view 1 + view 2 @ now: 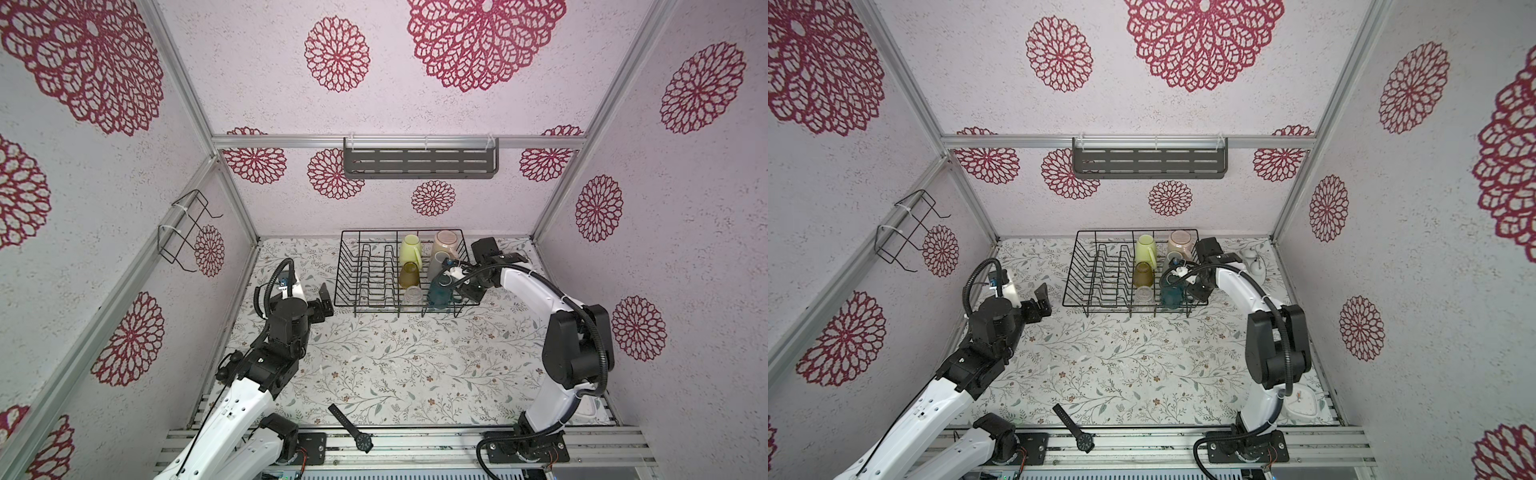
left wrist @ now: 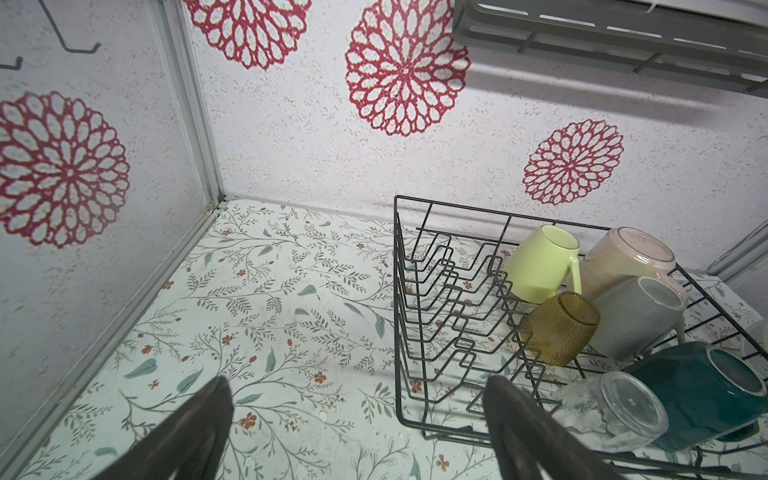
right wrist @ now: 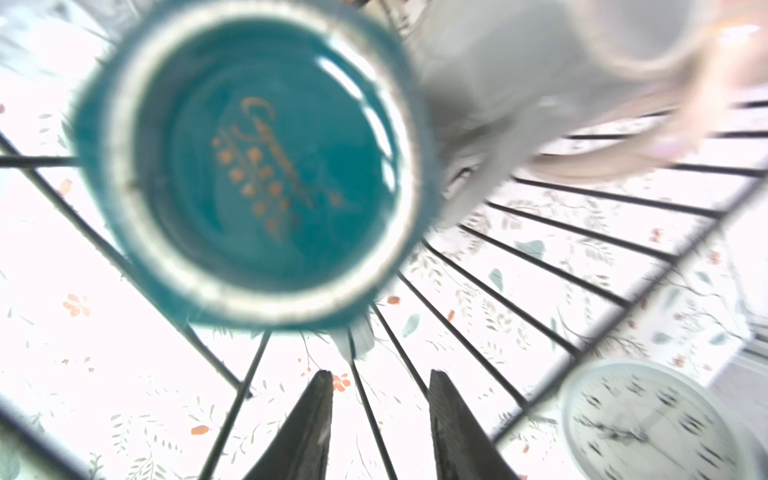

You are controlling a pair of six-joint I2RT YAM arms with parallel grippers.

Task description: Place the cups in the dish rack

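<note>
Dish rack: the black wire dish rack point(image 1: 345, 266) stood at the back of the surface point(image 1: 395, 365), and its plate dividers point(image 1: 374, 270) on the left half were bare.
Contents: all six pieces were in the right half, tipped or upended and crowded together.
Back row: yellow-green mug point(image 1: 410, 248) and pink mug point(image 1: 445, 245).
Middle row: amber tumbler point(image 1: 409, 275) and grey mug point(image 1: 436, 266).
Front row: clear glass point(image 1: 412, 294) and teal mug point(image 1: 441, 293), touching or nearly so.
Teal mug: its base faced the right wrist camera, and it lay tilted in the front right corner beside the grey mug.
Right hand: the right hand point(image 3: 380, 415) was partly open and gripped nothing. Only a rack wire crossed behind the gap, and the fingertips were just short of the teal mug.
Left hand: the left hand point(image 2: 357, 415) was spread wide and empty, hovering left of the rack.
Stage: loading looked complete, and the remaining step appeared to be backing the right hand out.
Risk, snag: a fingertip low among the floor wires could hook one on the way out and drag the whole rack.
Risk, knock: a sideways exit could clip the teal mug, rolling it onto the clear glass or over the rim.
Risk, chain: the cups leaned on one another, so one nudge could shift several.
Risk, clock: a clock point(image 3: 640, 432) lay close outside that corner and could be struck.
</note>
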